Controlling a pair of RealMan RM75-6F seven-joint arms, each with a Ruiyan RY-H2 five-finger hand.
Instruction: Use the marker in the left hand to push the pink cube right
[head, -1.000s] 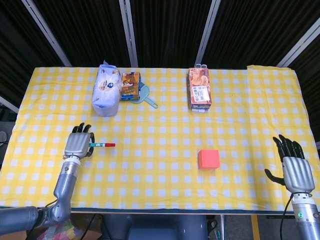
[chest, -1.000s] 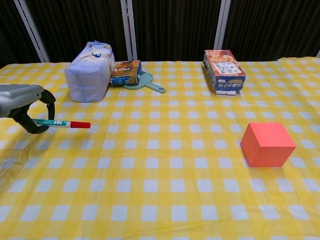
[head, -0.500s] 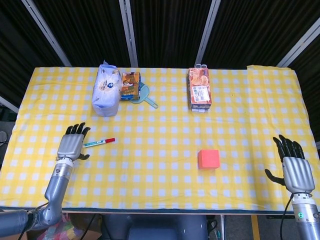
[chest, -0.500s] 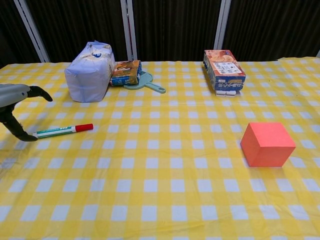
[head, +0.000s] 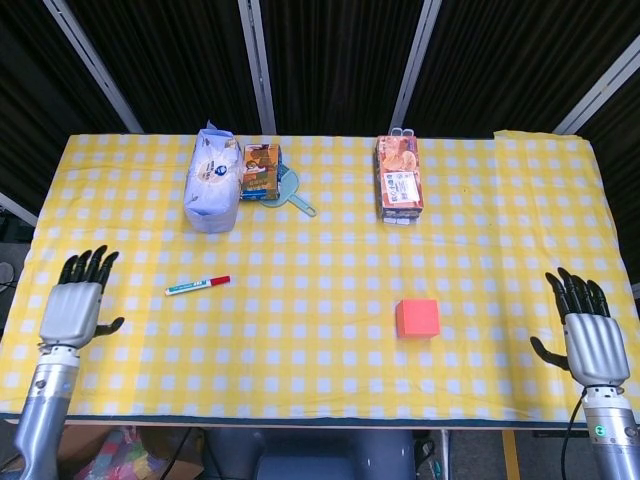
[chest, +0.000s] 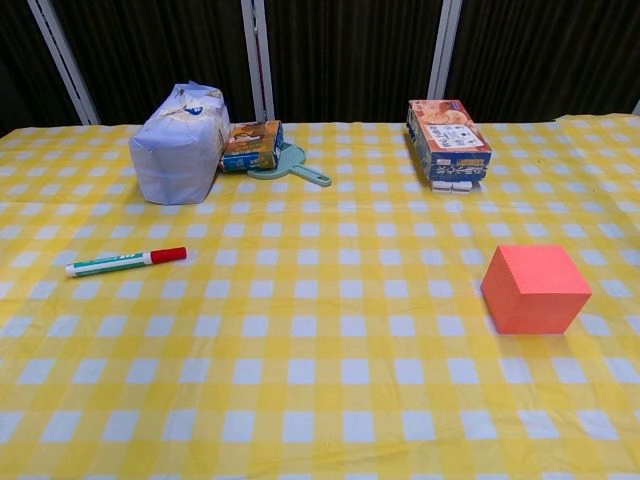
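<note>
1. Left hand (head: 72, 308): fingers spread, holding nothing, over the table's (head: 330, 400) left edge near the front corner; well apart from the pen.
2. Pen (head: 197, 286): lying flat toward the left edge, midway front to back, slightly slanted; white-and-green barrel, red cap pointing right; touching nothing.
3. Step, judged: pen set down, hand clear; placement apparently done. Next move, if any: a fresh reach with fingers aligned along the barrel.
4. Cube (head: 417, 318): orange, right of centre, untouched.
5. Right hand (head: 590, 335): fingers spread, empty, at the right edge near the front corner.
</note>
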